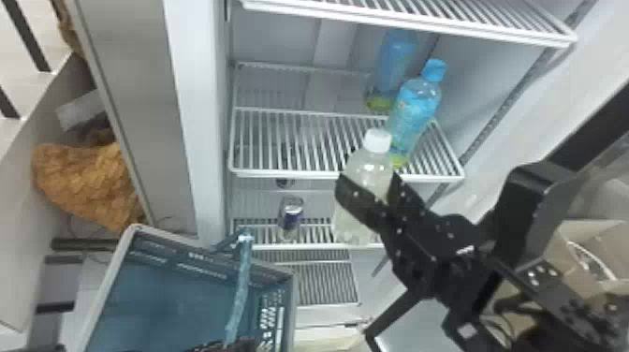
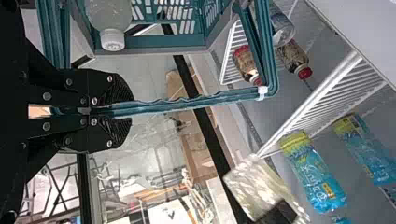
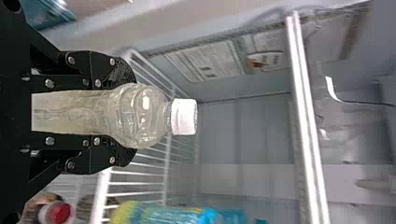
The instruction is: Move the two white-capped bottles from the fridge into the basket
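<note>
My right gripper is shut on a white-capped bottle, which stands upright before the fridge's middle shelf. In the right wrist view, the fingers of that gripper clasp the bottle from both sides below its white cap. At the head view's bottom edge is my left gripper, by the handle of the blue-green basket. The left wrist view has this gripper shut on the handle. Another white-capped bottle lies within the basket.
Blue-capped bottles stand on the middle fridge shelf, right behind the held bottle. A can stands on the shelf below. The fridge's left wall rises beside the basket. Cardboard boxes are at the right.
</note>
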You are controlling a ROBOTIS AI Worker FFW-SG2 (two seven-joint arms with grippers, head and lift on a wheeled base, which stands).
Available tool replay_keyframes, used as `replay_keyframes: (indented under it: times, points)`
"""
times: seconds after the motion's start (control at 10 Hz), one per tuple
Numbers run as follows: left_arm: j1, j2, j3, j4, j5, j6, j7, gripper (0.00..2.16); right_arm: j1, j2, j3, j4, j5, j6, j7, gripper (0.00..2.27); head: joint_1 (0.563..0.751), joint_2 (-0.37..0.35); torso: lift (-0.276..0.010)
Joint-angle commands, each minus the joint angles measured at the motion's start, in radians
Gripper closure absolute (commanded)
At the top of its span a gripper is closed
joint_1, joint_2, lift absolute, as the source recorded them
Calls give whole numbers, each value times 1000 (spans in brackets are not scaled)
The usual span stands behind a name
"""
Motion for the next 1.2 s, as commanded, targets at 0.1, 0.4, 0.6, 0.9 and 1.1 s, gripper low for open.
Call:
replay_keyframes:
  times: [0.1, 0.4, 0.6, 0.9, 1.1]
  points:
    - [-7, 4, -11, 0, 4, 5, 0, 1214, 69, 21, -19, -68, -17, 122, 4, 897, 695, -226, 0]
    - [-19, 10, -37, 0, 56, 2, -8, 1214, 113, 19, -31, -98, -17, 228, 24, 897, 695, -255, 0]
    - [-27, 10, -45, 0, 70, 0, -20, 1214, 115, 19, -33, -88, -19, 260, 41, 897, 695, -293, 0]
    - [-29, 11, -49, 0, 72, 0, -21, 1214, 79, 9, -11, -22, -65, 309, 78, 897, 695, -306, 0]
    - [-32, 13, -53, 0, 70, 0, -21, 1213, 27, -10, 31, 37, -97, 355, 99, 897, 695, -270, 0]
